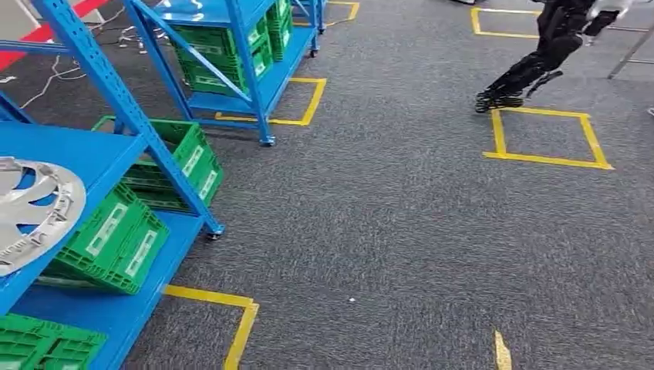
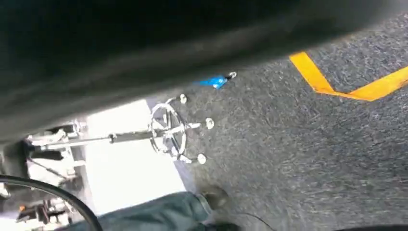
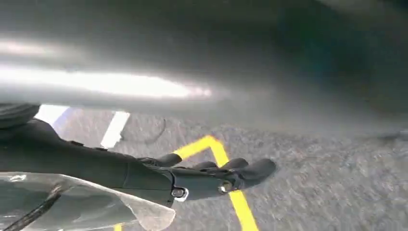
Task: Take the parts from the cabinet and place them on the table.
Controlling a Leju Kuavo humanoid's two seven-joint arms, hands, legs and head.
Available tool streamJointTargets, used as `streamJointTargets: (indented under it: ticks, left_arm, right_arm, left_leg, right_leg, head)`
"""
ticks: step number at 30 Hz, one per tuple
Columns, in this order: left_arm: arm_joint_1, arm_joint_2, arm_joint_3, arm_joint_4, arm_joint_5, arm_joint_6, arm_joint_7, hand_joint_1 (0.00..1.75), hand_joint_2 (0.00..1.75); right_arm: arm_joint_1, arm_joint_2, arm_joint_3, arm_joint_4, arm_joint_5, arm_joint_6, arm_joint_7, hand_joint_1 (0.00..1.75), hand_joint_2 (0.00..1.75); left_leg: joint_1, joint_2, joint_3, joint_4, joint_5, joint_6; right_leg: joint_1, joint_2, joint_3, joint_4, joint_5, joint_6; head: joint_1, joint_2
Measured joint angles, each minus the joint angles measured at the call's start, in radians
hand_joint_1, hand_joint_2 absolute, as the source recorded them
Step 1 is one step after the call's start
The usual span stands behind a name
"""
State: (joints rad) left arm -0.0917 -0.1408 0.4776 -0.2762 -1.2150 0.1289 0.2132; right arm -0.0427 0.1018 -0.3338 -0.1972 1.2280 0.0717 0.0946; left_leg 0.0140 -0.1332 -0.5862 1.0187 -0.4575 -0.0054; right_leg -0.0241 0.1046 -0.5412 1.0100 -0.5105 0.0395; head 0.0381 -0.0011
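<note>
The grey carpet floor (image 1: 401, 231), marked with yellow tape squares (image 1: 547, 135), takes up most of the head view. The near blue shelving unit (image 1: 116, 100) is seen at the robot's left front, and a second blue rack (image 1: 247, 54) stands farther off, both loaded with green crates (image 1: 116, 239). The task's part, a silver wheel cover (image 1: 35, 212), is laid flat on the near unit's upper shelf, partly cut off by the picture's edge. Being round, it offers no long axis to align with. No table can be made out in these pictures.

In the right wrist view the right hand (image 3: 211, 178) is seen hanging over the carpet with its fingers (image 3: 255, 168) stretched out and held loosely together, nothing gripped; a yellow tape corner (image 3: 216, 149) lies beyond them. The state of the left hand cannot be told. In the left wrist view a chrome stool base (image 2: 168, 130) on castors and a person's trouser leg and shoe (image 2: 168, 211) are seen on the floor.

The wheel cover is judged to lie well apart from the right hand, off to the robot's left and higher than the hanging arm, so the left arm is taken to be the nearer. A turn toward the shelf is judged necessary before any reach.
</note>
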Motion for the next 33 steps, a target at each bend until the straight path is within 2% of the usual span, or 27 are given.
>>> streamJointTargets:
  ticks: [2,3,4,5,7,8,9,10,11,12,13,14,17,18,19,20,22,23,24,25,26,27,28,29,30,32,33]
  left_arm:
    - [0.003,0.000,0.000,0.006,0.000,-0.001,0.001,0.00,0.00]
    - [0.004,0.004,0.001,0.007,0.000,-0.001,0.002,0.00,0.00]
    - [0.003,0.003,0.001,0.008,0.000,-0.001,0.002,0.00,0.00]
    - [-0.001,0.003,0.001,0.008,0.000,-0.001,0.002,0.00,0.00]
    - [-0.004,0.003,0.001,0.010,0.000,-0.001,0.001,0.00,0.00]
    - [-0.003,0.002,0.001,0.011,0.000,-0.001,0.000,0.00,0.00]
    - [0.001,0.003,0.002,0.011,0.000,-0.001,0.000,0.00,0.00]
    - [0.004,0.004,0.002,0.011,0.000,-0.001,0.000,0.00,0.00]
    - [0.005,0.005,0.003,0.011,0.000,-0.001,0.000,0.00,0.00]
    - [0.005,0.006,0.004,0.011,0.000,-0.001,0.000,0.00,0.00]
    - [0.003,0.007,0.004,0.011,0.000,-0.001,0.000,0.00,0.00]
    - [-0.001,0.007,0.005,0.011,0.001,-0.002,0.000,0.00,0.00]
    - [0.005,0.008,0.008,0.014,0.002,-0.004,0.000,0.00,0.00]
    - [0.006,0.008,0.008,0.015,0.002,-0.005,0.001,0.00,0.00]
    - [0.006,0.009,0.009,0.015,0.002,-0.005,0.002,0.00,0.00]
    - [0.004,0.010,0.010,0.015,0.002,-0.005,0.003,0.00,0.00]
    - [0.001,0.008,0.010,0.015,0.002,-0.007,0.003,0.00,0.00]
    - [0.003,0.008,0.010,0.016,0.002,-0.008,0.003,0.00,0.00]
    - [0.006,0.008,0.010,0.017,0.002,-0.008,0.003,0.00,0.00]
    - [0.006,0.008,0.010,0.019,0.002,-0.008,0.003,0.00,0.00]
    - [0.006,0.008,0.010,0.019,0.002,-0.008,0.003,0.00,0.00]
    - [0.005,0.008,0.010,0.020,0.002,-0.008,0.003,0.00,0.00]
    - [0.005,0.007,0.010,0.020,0.002,-0.008,0.003,0.00,0.00]
    - [0.001,0.008,0.010,0.021,0.002,-0.008,0.003,0.00,0.00]
    - [0.001,0.008,0.010,0.021,0.002,-0.008,0.003,0.00,0.00]
    - [0.007,0.008,0.010,0.023,0.002,-0.009,0.004,0.00,0.00]
    - [0.009,0.011,0.011,0.023,0.002,-0.008,0.005,0.00,0.00]
  right_arm:
    - [0.000,-0.004,0.001,0.000,0.001,0.000,0.001,0.00,0.00]
    - [0.001,-0.004,0.002,0.000,0.003,0.000,0.001,0.00,0.00]
    - [0.001,-0.005,0.002,0.000,0.003,0.000,0.000,0.00,0.00]
    - [0.003,-0.004,0.002,0.000,0.003,0.001,-0.001,0.00,0.00]
    - [0.007,-0.005,0.003,0.000,0.005,0.003,-0.001,0.00,0.00]
    - [0.008,-0.005,0.003,0.000,0.006,0.003,0.000,0.00,0.00]
    - [0.007,-0.005,0.003,0.000,0.006,0.003,-0.001,0.00,0.00]
    - [0.006,-0.005,0.003,0.000,0.006,0.003,-0.001,0.00,0.00]
    - [0.005,-0.005,0.004,0.000,0.006,0.003,-0.001,0.00,0.00]
    - [0.004,-0.005,0.005,0.000,0.006,0.003,-0.001,0.00,0.00]
    - [0.005,-0.005,0.005,0.000,0.006,0.003,-0.001,0.00,0.00]
    - [0.006,-0.005,0.007,0.000,0.006,0.003,-0.002,0.00,0.00]
    - [-0.003,-0.005,0.010,0.000,0.006,0.003,-0.002,0.00,0.00]
    - [-0.005,-0.005,0.010,0.000,0.006,0.004,-0.002,0.00,0.00]
    - [-0.004,-0.006,0.010,0.000,0.007,0.003,-0.002,0.00,0.00]
    - [-0.003,-0.006,0.011,0.000,0.006,0.003,-0.002,0.00,0.00]
    - [0.001,-0.008,0.011,0.000,0.006,0.003,-0.002,0.00,0.00]
    - [0.002,-0.008,0.011,0.000,0.005,0.003,-0.005,0.00,0.00]
    - [0.000,-0.008,0.011,0.000,0.005,0.003,-0.006,0.00,0.00]
    - [-0.003,-0.009,0.011,0.000,0.005,0.003,-0.005,0.00,0.00]
    - [-0.003,-0.010,0.011,0.000,0.005,0.003,-0.005,0.00,0.00]
    - [-0.003,-0.011,0.011,0.000,0.006,0.003,-0.003,0.00,0.00]
    - [0.000,-0.012,0.011,0.001,0.006,0.004,-0.002,0.00,0.00]
    - [0.003,-0.012,0.011,0.004,0.006,0.004,-0.001,0.00,0.00]
    - [0.003,-0.012,0.011,0.004,0.006,0.004,-0.002,0.00,0.00]
    - [0.002,-0.012,0.011,0.004,0.006,0.005,-0.002,0.00,0.00]
    - [0.003,-0.012,0.011,0.004,0.006,0.004,-0.004,0.00,0.00]
  left_leg:
    - [0.004,-0.027,-0.003,-0.006,0.007,-0.015]
    - [0.006,-0.004,-0.006,0.003,-0.001,-0.016]
    - [-0.003,0.069,-0.022,0.037,-0.027,-0.017]
    - [-0.004,0.099,-0.055,0.106,-0.066,-0.019]
    - [-0.003,0.119,-0.129,0.267,-0.136,-0.023]
    - [-0.002,0.122,-0.146,0.310,-0.145,-0.025]
    - [-0.002,0.124,-0.140,0.303,-0.130,-0.025]
    - [-0.002,0.126,-0.109,0.249,-0.093,-0.024]
    - [-0.004,0.135,-0.061,0.161,-0.049,-0.020]
    - [-0.006,0.159,-0.006,0.062,-0.009,-0.014]
    - [-0.015,0.220,0.024,0.005,-0.015,-0.008]
    - [-0.021,0.220,0.025,-0.005,-0.015,0.003]
    - [-0.025,0.185,0.016,-0.005,-0.013,0.018]
    - [-0.014,0.174,0.024,-0.016,-0.005,0.029]
    - [-0.012,0.165,0.023,-0.017,-0.002,0.034]
    - [-0.012,0.154,0.020,-0.017,-0.001,0.038]
    - [-0.012,0.126,0.016,-0.017,0.001,0.041]
    - [-0.012,0.113,0.016,-0.016,0.001,0.040]
    - [-0.012,0.099,0.018,-0.016,0.001,0.040]
    - [-0.011,0.086,0.020,-0.016,0.001,0.040]
    - [-0.011,0.070,0.021,-0.014,0.001,0.039]
    - [-0.009,0.053,0.022,-0.013,0.001,0.036]
    - [-0.007,0.040,0.019,-0.011,0.001,0.031]
    - [-0.012,0.027,0.010,-0.003,0.002,0.022]
    - [-0.008,0.015,-0.001,-0.003,0.008,0.014]
    - [-0.001,-0.008,-0.007,-0.008,0.017,-0.002]
    - [-0.006,-0.024,-0.009,-0.008,0.018,-0.007]
  right_leg:
    - [0.003,-0.024,0.003,-0.002,0.003,-0.009]
    - [-0.004,-0.043,0.007,-0.013,0.009,-0.019]
    - [0.001,-0.059,0.010,-0.016,0.009,-0.027]
    - [0.003,-0.077,0.010,-0.016,0.008,-0.030]
    - [0.009,-0.119,0.011,-0.016,0.004,-0.036]
    - [0.011,-0.136,0.012,-0.016,0.003,-0.037]
    - [0.012,-0.150,0.013,-0.016,0.003,-0.038]
    - [0.013,-0.164,0.015,-0.016,0.001,-0.037]
    - [0.013,-0.176,0.018,-0.015,0.000,-0.035]
    - [0.014,-0.189,0.024,-0.015,-0.003,-0.032]
    - [0.016,-0.198,0.027,-0.015,-0.006,-0.029]
    - [0.023,-0.209,0.024,-0.011,-0.010,-0.023]
    - [0.023,-0.237,0.035,-0.018,-0.010,-0.011]
    - [0.019,-0.221,0.030,-0.014,-0.019,-0.001]
    - [0.017,-0.164,0.020,0.009,-0.038,0.003]
    - [0.014,-0.129,-0.004,0.067,-0.074,0.004]
    - [0.014,-0.107,-0.089,0.244,-0.152,0.008]
    - [0.014,-0.106,-0.120,0.303,-0.165,0.009]
    - [0.014,-0.106,-0.125,0.309,-0.151,0.009]
    - [0.014,-0.106,-0.107,0.268,-0.115,0.007]
    - [0.012,-0.102,-0.072,0.191,-0.066,0.006]
    - [0.010,-0.083,-0.023,0.084,-0.011,0.003]
    - [0.005,-0.026,0.006,0.013,0.003,0.002]
    - [0.001,0.009,0.011,-0.006,-0.006,0.001]
    - [0.003,-0.005,0.021,-0.007,-0.012,-0.002]
    - [0.008,-0.022,0.018,-0.005,-0.009,-0.010]
    - [0.001,-0.038,0.021,-0.015,-0.004,-0.019]
  head:
    - [0.001,0.000]
    - [0.000,0.000]
    - [-0.004,0.000]
    - [-0.009,0.000]
    - [-0.007,0.000]
    - [-0.007,0.000]
    - [-0.007,0.000]
    - [-0.007,0.000]
    - [-0.008,0.000]
    - [-0.007,0.000]
    - [-0.007,0.000]
    - [-0.007,0.000]
    - [-0.008,0.000]
    - [-0.009,0.000]
    - [-0.003,0.000]
    - [-0.001,0.000]
    - [0.000,0.000]
    - [0.000,0.000]
    - [0.000,0.000]
    - [0.000,0.000]
    - [0.000,0.000]
    - [0.000,0.000]
    - [0.001,0.000]
    - [-0.001,0.000]
    - [0.000,0.000]
    - [-0.001,0.000]
    - [-0.002,0.000]
